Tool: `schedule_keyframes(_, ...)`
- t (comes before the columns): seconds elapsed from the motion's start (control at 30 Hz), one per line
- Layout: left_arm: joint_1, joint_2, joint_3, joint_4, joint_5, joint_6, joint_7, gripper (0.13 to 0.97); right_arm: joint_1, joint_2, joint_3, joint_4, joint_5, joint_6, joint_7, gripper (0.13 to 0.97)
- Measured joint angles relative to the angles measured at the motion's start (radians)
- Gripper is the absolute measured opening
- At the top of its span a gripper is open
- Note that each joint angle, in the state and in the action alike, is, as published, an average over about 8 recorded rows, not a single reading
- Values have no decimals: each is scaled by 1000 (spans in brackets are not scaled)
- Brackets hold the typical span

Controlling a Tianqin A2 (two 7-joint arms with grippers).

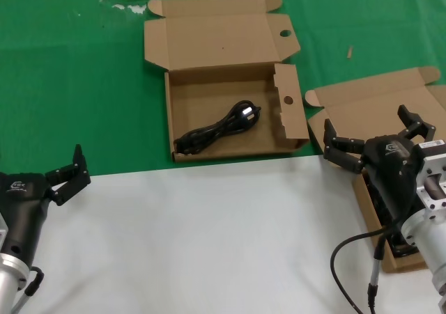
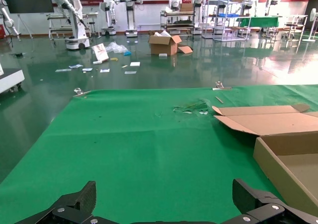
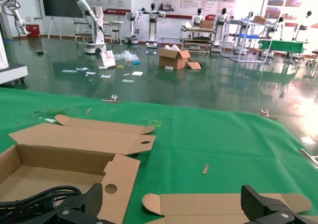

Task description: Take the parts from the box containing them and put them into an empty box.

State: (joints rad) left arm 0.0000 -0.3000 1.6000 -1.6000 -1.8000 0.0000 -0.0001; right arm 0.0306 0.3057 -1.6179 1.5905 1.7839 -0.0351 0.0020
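My right gripper (image 1: 380, 140) is open wide and holds nothing. It hangs just over the box on my right (image 1: 376, 105). My arm hides most of that box. I can see only a bit of the black cords (image 1: 401, 248) inside it.

Here is what could go wrong. I can't see the cords well, so I might pinch the box wall by mistake and lift the box. I might grab just one loop, and then the cord could come undone and drag. Two cords might be tangled and come up together.

The holed box (image 1: 230, 42) sits near, to the left, with one cord (image 1: 217, 127) inside. Its side flap (image 1: 287, 105) stands up and could snag a hanging plug.

My left gripper (image 1: 68, 175) waits far off, open and empty.
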Motion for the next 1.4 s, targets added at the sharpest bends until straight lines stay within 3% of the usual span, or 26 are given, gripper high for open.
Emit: schedule_keyframes(1.4, 0, 0, 0, 0, 0, 0, 0, 966, 0, 0, 0, 0, 0, 0, 0, 966)
